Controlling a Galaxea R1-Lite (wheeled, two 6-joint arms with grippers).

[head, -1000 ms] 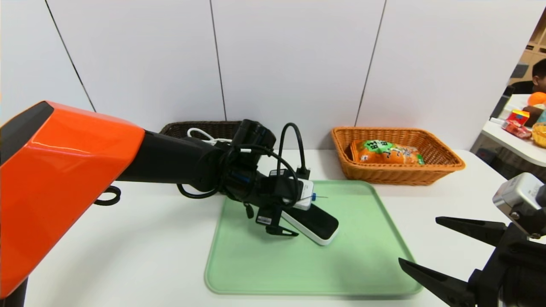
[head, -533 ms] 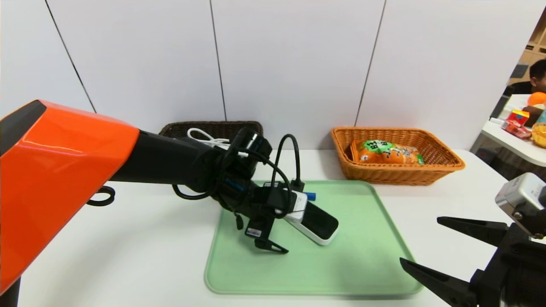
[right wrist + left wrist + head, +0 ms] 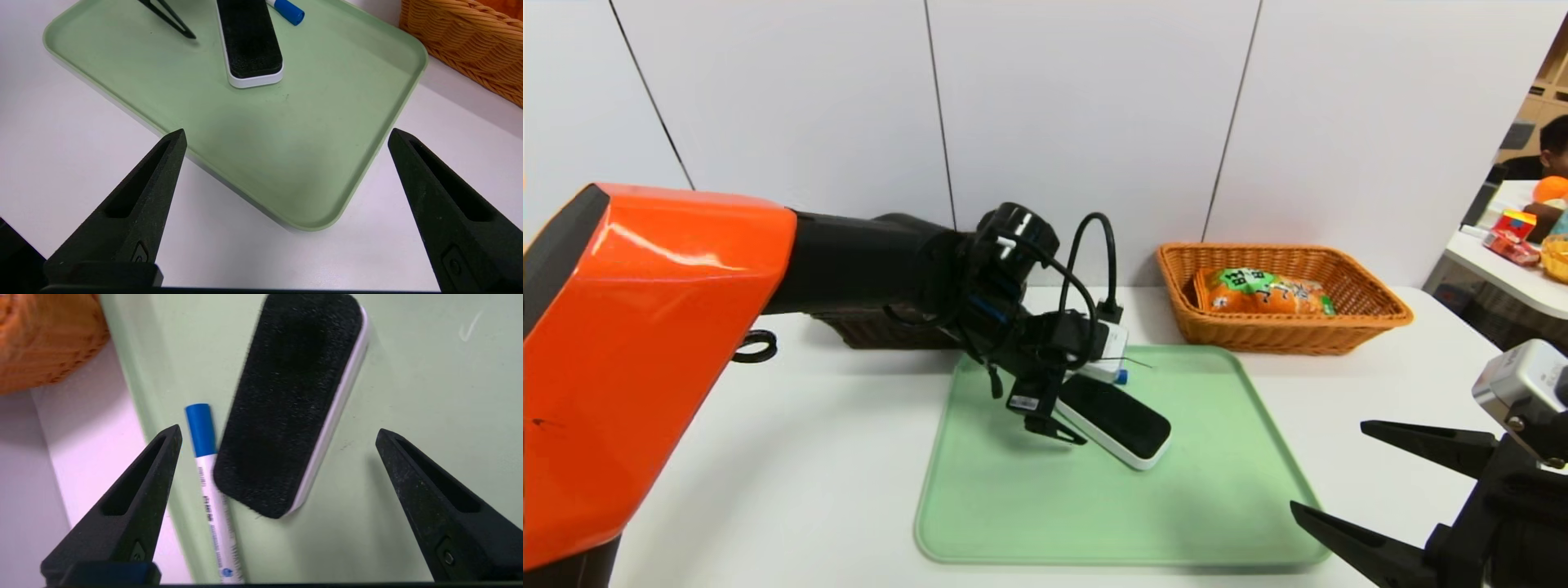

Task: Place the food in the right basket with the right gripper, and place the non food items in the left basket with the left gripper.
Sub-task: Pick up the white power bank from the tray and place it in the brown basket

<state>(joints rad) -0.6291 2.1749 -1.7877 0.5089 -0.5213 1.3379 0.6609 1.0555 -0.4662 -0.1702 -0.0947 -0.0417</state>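
Eraser and marker were the two non-food things left on the green tray (image 3: 1217,490). In the middle of the head view the black-topped white eraser (image 3: 1115,420) lay slantwise on the tray, and the white marker (image 3: 214,498), blue cap (image 3: 200,428) outward, lay just beside its long edge near the tray's far rim. Small dark print ran along the marker's barrel in the left wrist view, too fine to read.

Over them hung the left gripper (image 3: 278,437), its fingers (image 3: 135,498) spread wide with nothing between them; in the left wrist view the marker and the eraser both sat inside that gap, below the tips. Its arm, with the orange shell, reached in from the left of the head view and covered most of the dark brown left basket (image 3: 882,327) behind it.

Right of centre, towards the wall, the orange-tan right basket (image 3: 1372,314) held the food (image 3: 1262,294), a long orange snack bag with a green label and black Chinese characters that I could not make out.

At the lower right of the head view the right gripper (image 3: 1364,482) hovered over the white table (image 3: 768,474) by the tray's near corner, fingers (image 3: 135,212) wide apart and empty.
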